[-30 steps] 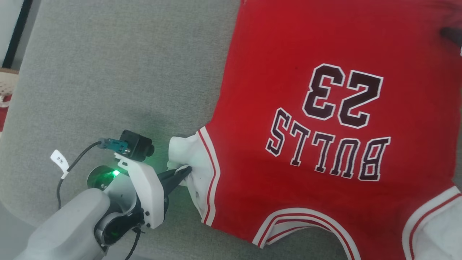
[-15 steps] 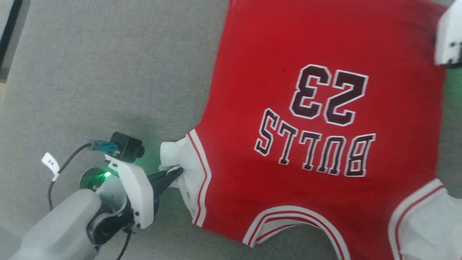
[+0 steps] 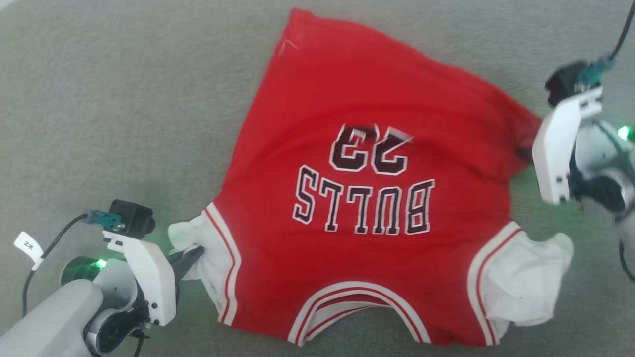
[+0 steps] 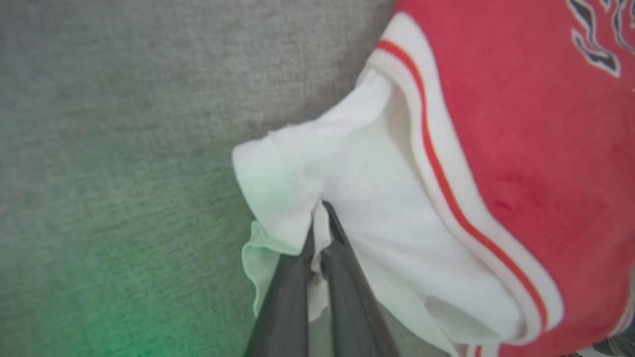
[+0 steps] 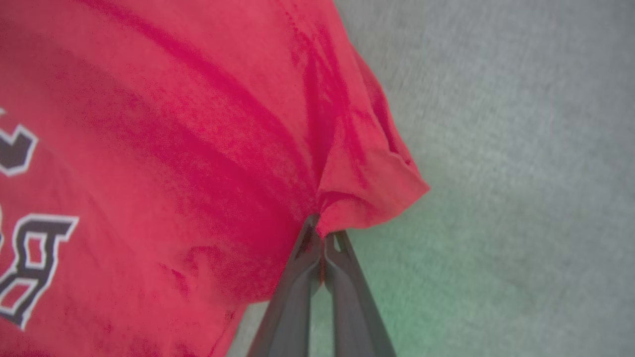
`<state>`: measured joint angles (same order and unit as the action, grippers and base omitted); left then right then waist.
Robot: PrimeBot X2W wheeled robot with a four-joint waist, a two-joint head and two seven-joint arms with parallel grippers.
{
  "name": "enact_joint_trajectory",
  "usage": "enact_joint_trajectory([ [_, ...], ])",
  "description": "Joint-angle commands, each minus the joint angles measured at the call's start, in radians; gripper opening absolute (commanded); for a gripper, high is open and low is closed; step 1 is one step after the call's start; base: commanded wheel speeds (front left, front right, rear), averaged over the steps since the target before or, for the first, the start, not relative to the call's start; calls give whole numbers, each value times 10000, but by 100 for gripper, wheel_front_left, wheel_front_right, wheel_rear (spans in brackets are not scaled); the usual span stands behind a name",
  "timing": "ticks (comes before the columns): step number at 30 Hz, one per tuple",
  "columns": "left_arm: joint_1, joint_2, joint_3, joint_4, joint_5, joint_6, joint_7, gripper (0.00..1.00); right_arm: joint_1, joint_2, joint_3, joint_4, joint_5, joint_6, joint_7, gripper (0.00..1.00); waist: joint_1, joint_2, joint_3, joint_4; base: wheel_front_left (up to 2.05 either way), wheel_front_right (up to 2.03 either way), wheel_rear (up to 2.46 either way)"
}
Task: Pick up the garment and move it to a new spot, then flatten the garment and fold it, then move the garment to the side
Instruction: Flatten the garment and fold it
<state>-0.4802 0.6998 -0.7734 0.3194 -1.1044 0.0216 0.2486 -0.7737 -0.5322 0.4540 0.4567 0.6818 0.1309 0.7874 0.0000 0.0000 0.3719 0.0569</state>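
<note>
The garment point(image 3: 367, 208), a red jersey with "BULLS 23" print facing up, lies on the grey surface with its neckline toward me. My left gripper point(image 3: 196, 253) is at the lower left, shut on the white sleeve point(image 3: 198, 238). In the left wrist view the left gripper point(image 4: 320, 210) pinches a bunched fold of the white sleeve point(image 4: 357, 163). My right gripper point(image 3: 523, 153) is at the right edge, shut on the garment's red side. In the right wrist view the right gripper point(image 5: 317, 223) clamps a gathered red corner of the garment point(image 5: 173, 148), with creases fanning from the pinch.
The grey cloth surface point(image 3: 124, 124) runs all around the jersey. The other white sleeve point(image 3: 526, 282) lies loose and rumpled at the lower right. A cable with a white tag point(image 3: 27, 245) trails from my left wrist.
The head camera has shifted, so more of the jersey shows. The right gripper came into view and shut on the jersey's red edge, creasing the "23". The left grip on the sleeve is unchanged.
</note>
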Motion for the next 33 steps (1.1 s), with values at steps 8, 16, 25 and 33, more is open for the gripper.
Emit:
enact_joint_trajectory([
  [8, -30, -215, 52, -89, 9, 543, 44, 0, 3049, -40, -1316, -2565, 167, -3, 577, 0, 0, 0, -349, -534, 0, 0, 0],
  [16, 116, -74, 18, -281, -25, 573, 52, 0, 5941, 1326, -3209, -3518, -977, -8, 782, 0, 0, 0, -253, -527, 0, 0, 0],
  [25, 122, -37, 19, -134, -112, 485, 111, 0, 6135, 2255, -3296, -2716, -1642, -8, 273, 79, 0, 0, -310, -509, 0, 0, 0],
  [33, 402, 40, -10, -132, -167, 490, 35, 0, 5873, 1857, -3685, -4281, -1767, -12, 244, 100, 0, 0, -612, -548, 0, 0, 0],
])
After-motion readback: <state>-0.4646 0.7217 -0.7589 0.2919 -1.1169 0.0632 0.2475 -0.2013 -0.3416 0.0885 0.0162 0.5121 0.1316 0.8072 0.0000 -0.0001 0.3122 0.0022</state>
